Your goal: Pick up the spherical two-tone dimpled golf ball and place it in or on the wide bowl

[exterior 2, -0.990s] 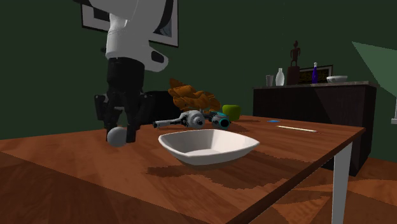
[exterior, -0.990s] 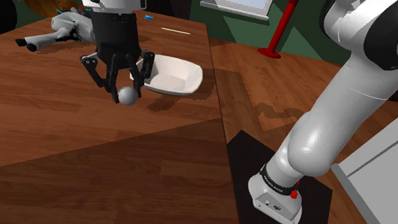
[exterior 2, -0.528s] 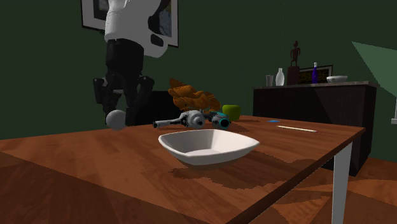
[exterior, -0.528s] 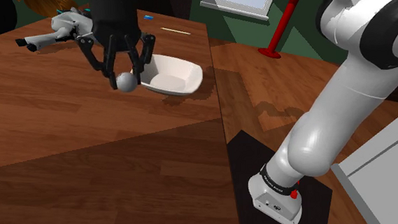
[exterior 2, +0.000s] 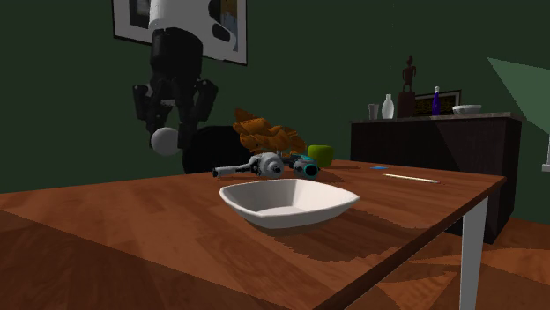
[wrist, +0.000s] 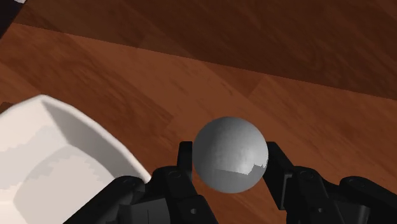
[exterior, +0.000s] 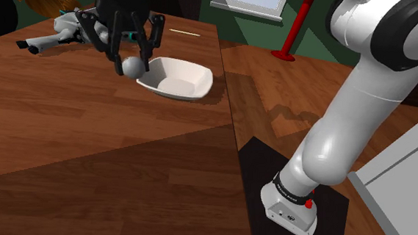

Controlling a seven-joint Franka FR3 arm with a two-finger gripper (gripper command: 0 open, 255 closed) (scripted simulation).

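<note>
carry step in hand: gripper (exterior: 130, 60) clasps the grey golf ball (wrist: 229, 154) clear of the table (exterior: 91, 149). next move, judged: shift over the white bowl (exterior: 177, 79) and release.

golf ball (wrist: 229, 154) grey, faintly mottled. bowl (exterior: 180, 78) white. gripper (exterior: 132, 63) all black. table (exterior: 91, 141) red-brown wood grain. wall (exterior 2: 353, 53) dark green. arm (exterior: 361, 105) white, dark joints.

Domestic dining room: wooden table (exterior 2: 132, 238); dark green walls (exterior 2: 335, 53); framed picture (exterior 2: 130, 13) on far wall; dark sideboard (exterior 2: 432, 145) at the second exterior view's right, bearing white vase (exterior 2: 388, 106), figurine (exterior 2: 408, 75), blue bottle (exterior 2: 435, 101); wooden floor (exterior 2: 520, 233)
</note>
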